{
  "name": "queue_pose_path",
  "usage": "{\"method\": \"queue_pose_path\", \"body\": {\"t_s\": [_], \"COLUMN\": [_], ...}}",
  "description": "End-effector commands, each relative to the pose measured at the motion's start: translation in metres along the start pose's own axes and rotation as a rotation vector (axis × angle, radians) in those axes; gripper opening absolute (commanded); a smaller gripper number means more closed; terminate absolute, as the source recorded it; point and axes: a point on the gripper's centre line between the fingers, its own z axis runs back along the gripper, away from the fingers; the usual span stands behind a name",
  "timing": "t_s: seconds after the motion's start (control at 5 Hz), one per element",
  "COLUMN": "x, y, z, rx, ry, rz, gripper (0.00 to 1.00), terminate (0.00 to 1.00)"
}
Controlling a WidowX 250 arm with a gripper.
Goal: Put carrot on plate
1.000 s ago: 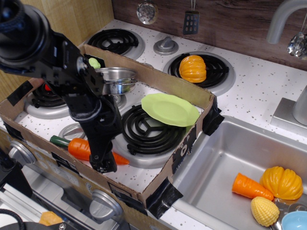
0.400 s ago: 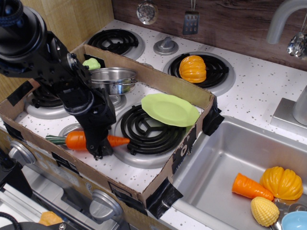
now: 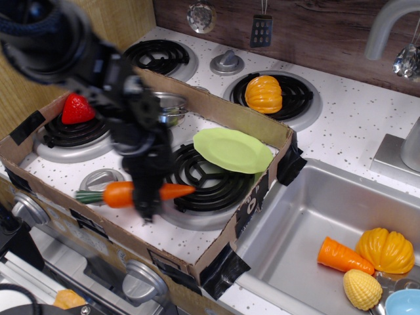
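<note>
The long orange carrot (image 3: 121, 194) with a green stem end lies level in my gripper (image 3: 146, 200), which is shut on its middle. It lies at the stove top, at the front left of the black burner (image 3: 203, 177). Its tip points right and its stem points left. The light green plate (image 3: 233, 150) rests tilted on the burner's far right edge, against the cardboard wall, up and to the right of the carrot. My arm is blurred.
A cardboard wall (image 3: 223, 111) boxes in the front stove. A steel pot (image 3: 165, 106) stands behind my arm and a red strawberry (image 3: 77, 109) sits on the left burner. A pumpkin (image 3: 263, 94) is on the back burner. The sink (image 3: 308, 223) holds a stubby carrot (image 3: 342, 256), a pumpkin and corn.
My gripper has taken hold of the carrot and shifted it a little to the right, toward the burner. The arm has swung away and the strawberry now shows.
</note>
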Motion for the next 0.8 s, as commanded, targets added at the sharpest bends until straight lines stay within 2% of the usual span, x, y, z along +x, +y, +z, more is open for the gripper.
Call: {"method": "queue_pose_path", "body": {"t_s": [0.0,0.2,0.4,0.6], "x": [0.01,0.02,0.044,0.068], "y": [0.032,0.043,0.052,0.056], "z": [0.044,0.056,0.072,0.078], "rx": [0.076,0.085,0.116,0.162], "ry": [0.037,0.027,0.016,-0.024], "rz": [-0.008,-0.048,-0.085,-0.143], "gripper": [0.0,0.0,0.0,0.0], "terminate": [0.0,0.0,0.0,0.0]}}
